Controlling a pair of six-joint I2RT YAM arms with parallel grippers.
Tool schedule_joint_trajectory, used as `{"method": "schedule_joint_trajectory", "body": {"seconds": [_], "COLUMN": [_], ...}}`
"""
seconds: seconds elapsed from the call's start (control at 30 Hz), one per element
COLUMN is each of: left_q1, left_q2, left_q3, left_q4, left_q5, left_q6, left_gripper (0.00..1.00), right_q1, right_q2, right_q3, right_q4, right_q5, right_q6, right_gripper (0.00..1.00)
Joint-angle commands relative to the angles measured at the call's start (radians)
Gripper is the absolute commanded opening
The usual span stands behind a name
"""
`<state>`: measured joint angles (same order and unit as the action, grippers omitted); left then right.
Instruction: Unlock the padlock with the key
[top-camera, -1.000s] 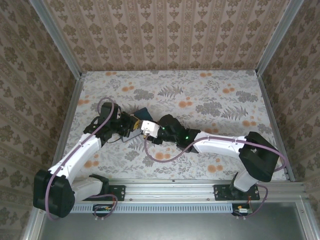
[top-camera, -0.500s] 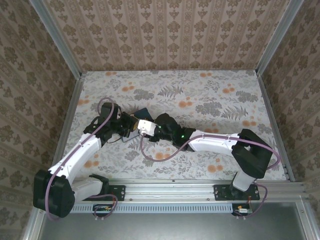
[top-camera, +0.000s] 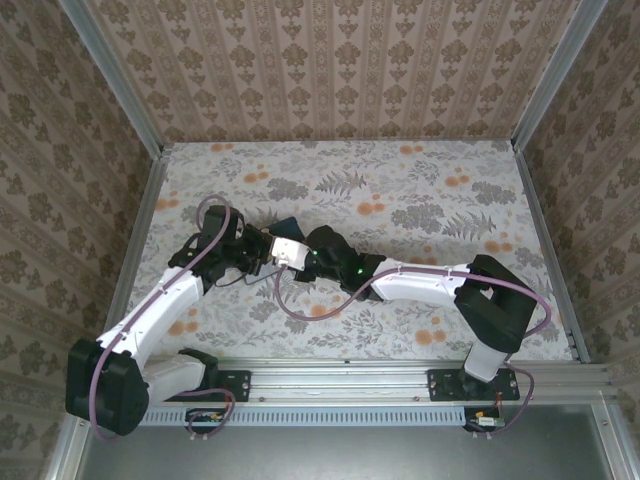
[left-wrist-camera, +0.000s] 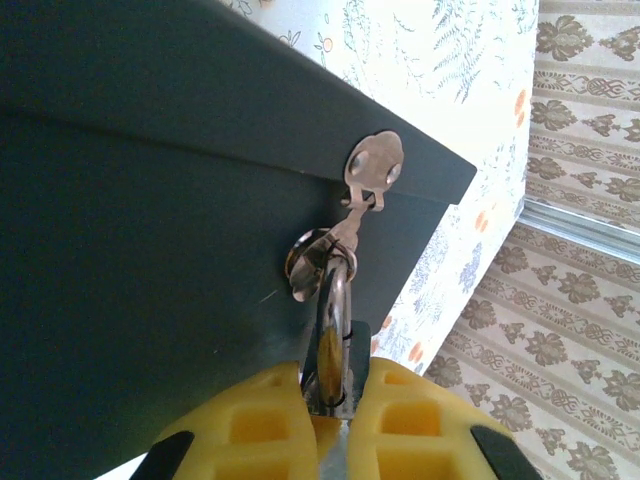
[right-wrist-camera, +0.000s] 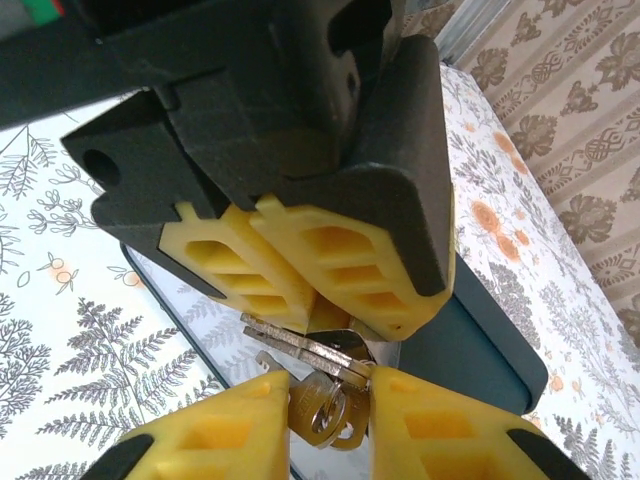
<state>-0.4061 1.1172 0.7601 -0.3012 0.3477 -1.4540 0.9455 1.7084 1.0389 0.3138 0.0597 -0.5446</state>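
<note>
**Padlock pinned at the tin's hasp, key between the right claw's fingers**

Left of centre on the floral desk (top-camera: 400, 200), the dark blue tin (left-wrist-camera: 150, 250) looks shut, so you cannot see what it holds. Your left claw (left-wrist-camera: 330, 385) is clenched on the padlock (left-wrist-camera: 335, 290), whose thin shackle hangs through the hasp (left-wrist-camera: 373, 170) on the tin's wall. Just to its right, your right claw (right-wrist-camera: 330, 385) has a finger on either side of the key (right-wrist-camera: 322, 412), but I cannot tell whether they pinch it. Expect the padlock to be small, stiff, slick metal that swings on the hasp, so keep it held by the body. The key looks light and thin and could twist in the pads. Take it flat across the bow, leaving the blade free.
</note>
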Motion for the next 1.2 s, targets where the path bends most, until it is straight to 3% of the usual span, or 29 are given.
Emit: {"method": "schedule_joint_trajectory", "body": {"seconds": [0.0,0.13,0.37,0.9,0.97,1.17], "left_q1": [-0.013,-0.014,-0.034,-0.042,-0.079,-0.099], "left_q2": [-0.026,-0.030,-0.004,0.001,0.007,0.044], "left_q3": [0.042,0.031,0.037,0.000,0.011,0.025], "left_q4": [0.037,0.068,0.120,0.192,0.188,0.209], "left_q5": [0.022,0.003,-0.010,-0.034,-0.048,-0.045], "left_q6": [0.007,-0.017,-0.053,-0.097,-0.095,-0.093], "left_gripper": [0.00,0.00,0.00,0.00,0.00,0.00], "right_q1": [0.003,0.004,0.007,-0.005,-0.005,-0.010], "right_q2": [0.011,0.007,-0.004,-0.006,0.000,-0.013], "right_q3": [0.038,0.042,0.012,-0.047,-0.052,-0.027], "right_q4": [-0.003,0.010,0.155,0.223,0.230,0.168], "right_q5": [0.045,0.084,0.142,0.188,0.181,0.134], "right_q6": [0.047,0.212,0.734,1.755,1.872,2.008], "right_gripper": [0.19,0.11,0.00,0.00,0.00,0.00]}}
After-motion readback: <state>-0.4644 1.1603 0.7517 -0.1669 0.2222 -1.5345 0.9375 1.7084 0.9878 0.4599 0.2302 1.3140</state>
